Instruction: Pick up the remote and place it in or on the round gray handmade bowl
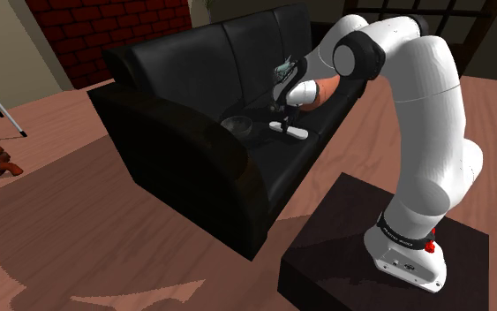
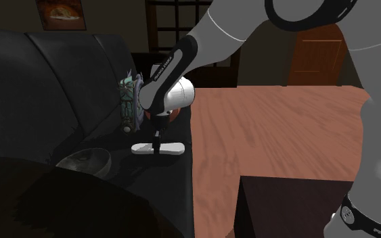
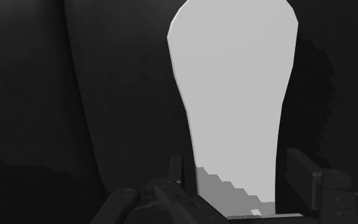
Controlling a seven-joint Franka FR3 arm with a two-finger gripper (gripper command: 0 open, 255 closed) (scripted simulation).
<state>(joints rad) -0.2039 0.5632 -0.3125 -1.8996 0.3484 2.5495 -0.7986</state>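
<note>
A pale, flat remote (image 1: 292, 132) lies on the black sofa's seat cushion, near its front edge. My gripper (image 1: 283, 120) comes straight down on it, and in the wrist view the black fingers (image 3: 176, 170) stand open on both long sides of the remote (image 3: 234, 83), not yet shut on it. From the second exterior view the remote (image 2: 158, 148) still rests on the cushion under the gripper (image 2: 157, 138). The round gray bowl (image 1: 237, 125) stands on the same seat, a short way toward the shoulder view's left; the second exterior view shows this bowl (image 2: 84, 161) left of the remote.
The black sofa (image 1: 184, 150) has a high rounded arm beside the bowl and a tall back. A teal figurine (image 2: 126, 101) and an orange object (image 1: 326, 90) sit behind the gripper. The dark stand (image 1: 343, 265) is on the wooden floor.
</note>
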